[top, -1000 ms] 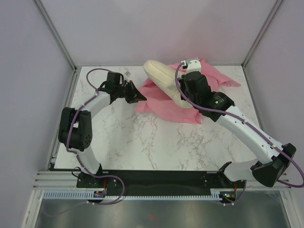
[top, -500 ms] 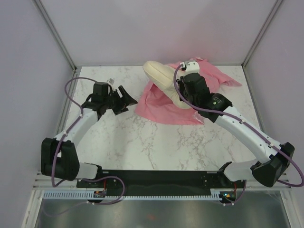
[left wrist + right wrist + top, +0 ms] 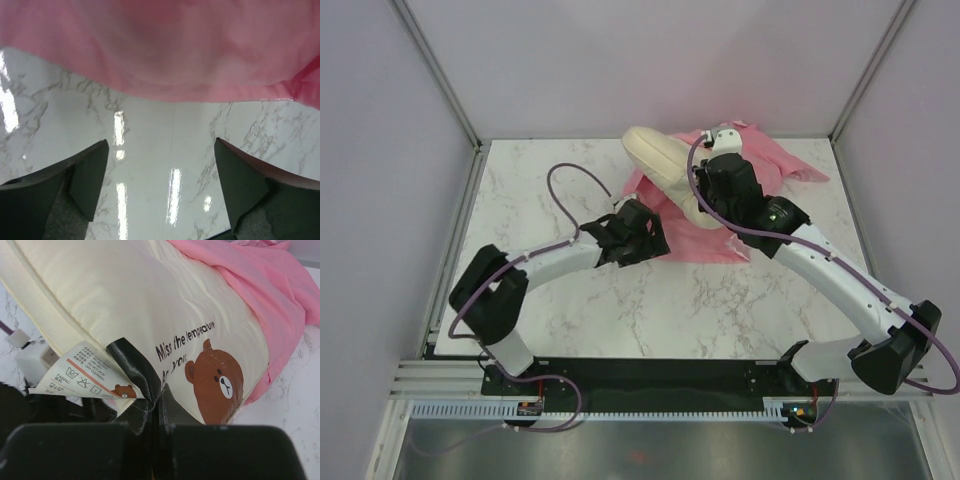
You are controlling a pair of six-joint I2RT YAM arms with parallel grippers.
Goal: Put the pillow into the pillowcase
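Left end effector (image 3: 160,187): released, jaws spread over the tabletop (image 3: 165,150), just beside the pillowcase (image 3: 160,50) edge. Right end effector (image 3: 156,402): clenched on the pillow (image 3: 125,300) edge beside its care label (image 3: 82,372). The pillow's other end lies uncovered, at the tabletop's far side.

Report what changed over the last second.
The left tool let go of the left edge of the shiny pink fabric pillowcase, opened, swung away left, then returned to its near edge. Unchanged: the right tool, shut on the plump cream quilted pillow.
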